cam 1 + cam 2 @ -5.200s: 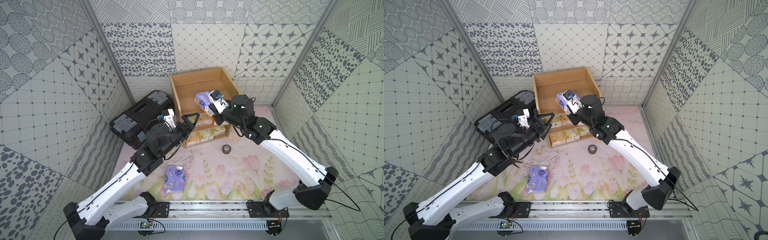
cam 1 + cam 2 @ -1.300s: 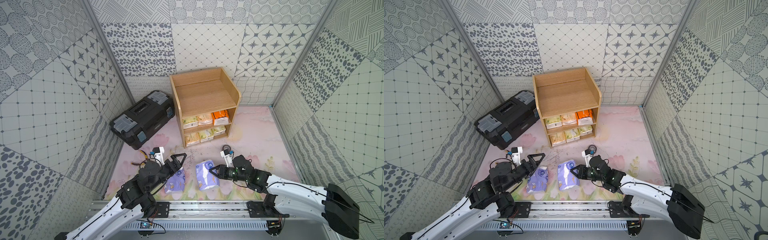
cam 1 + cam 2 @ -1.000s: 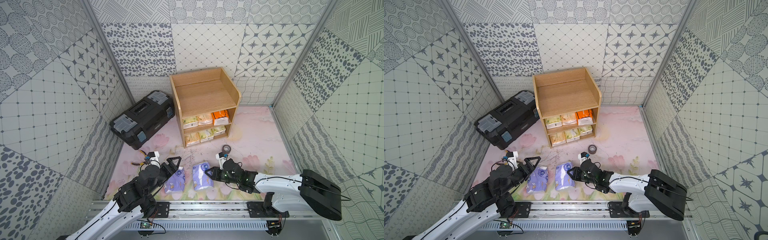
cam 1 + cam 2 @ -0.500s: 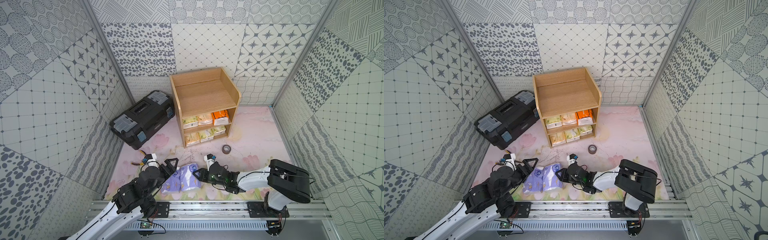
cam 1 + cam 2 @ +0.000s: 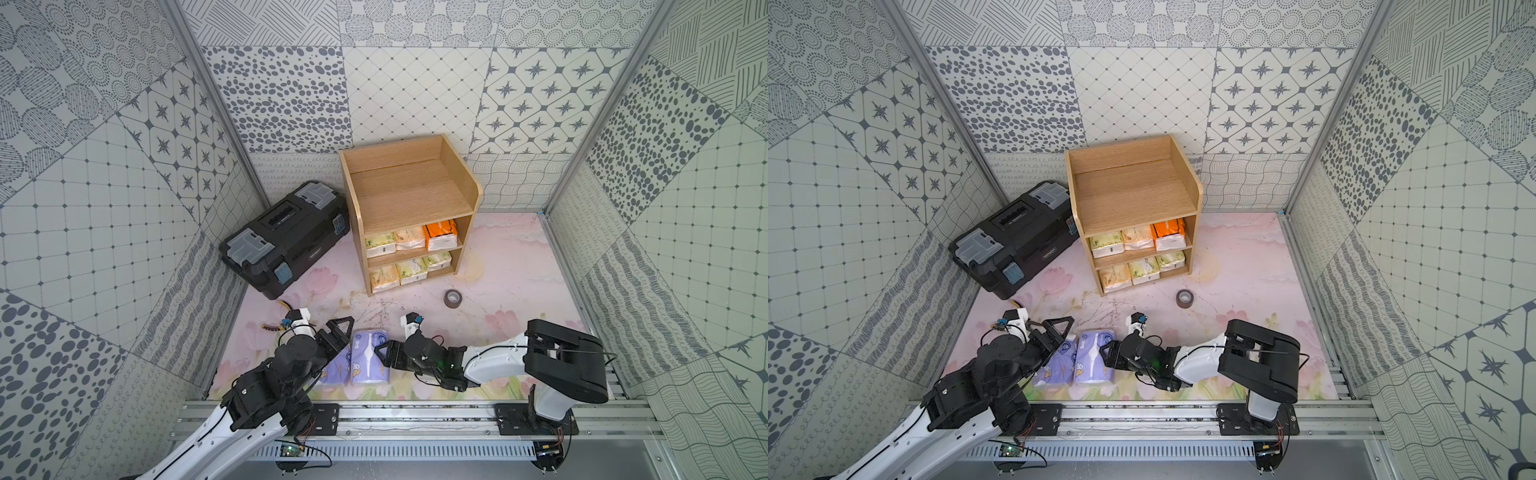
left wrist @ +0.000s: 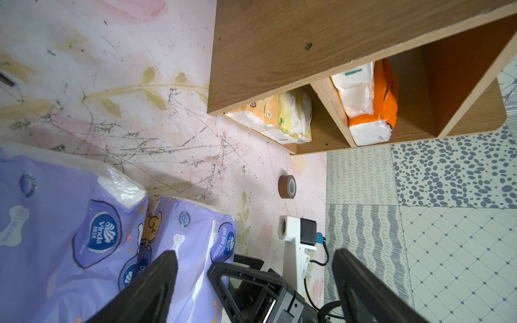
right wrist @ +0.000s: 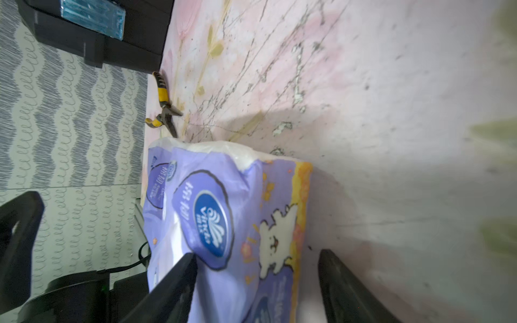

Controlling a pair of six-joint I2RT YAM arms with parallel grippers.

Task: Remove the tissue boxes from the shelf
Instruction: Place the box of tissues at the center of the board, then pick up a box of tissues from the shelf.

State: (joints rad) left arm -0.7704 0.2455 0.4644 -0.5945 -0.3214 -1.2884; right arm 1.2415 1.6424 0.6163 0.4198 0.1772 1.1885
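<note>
The wooden shelf (image 5: 411,195) (image 5: 1133,195) stands at the back, its top tier bare. Its middle tier holds two cream tissue boxes (image 5: 395,241) and an orange one (image 5: 440,235) (image 6: 372,106); three cream ones (image 5: 411,270) fill the bottom tier. Two lavender tissue boxes (image 5: 370,357) (image 5: 1057,368) lie side by side on the floor at the front. My right gripper (image 5: 380,353) (image 7: 257,254) is open, its jaws straddling the end of the right-hand lavender box (image 7: 223,218). Above the back end of the left-hand box, my left gripper (image 5: 338,334) (image 6: 255,253) hangs open and holds nothing.
A black toolbox (image 5: 286,237) sits left of the shelf. A grey tape roll (image 5: 452,298) (image 6: 286,186) lies on the floor in front of the shelf. Yellow-handled pliers (image 7: 163,109) lie near the left wall. Patterned walls enclose three sides.
My right gripper carried the lavender box down from the shelf, brought it against the other lavender box, and opened its jaws. The left arm also came down.
</note>
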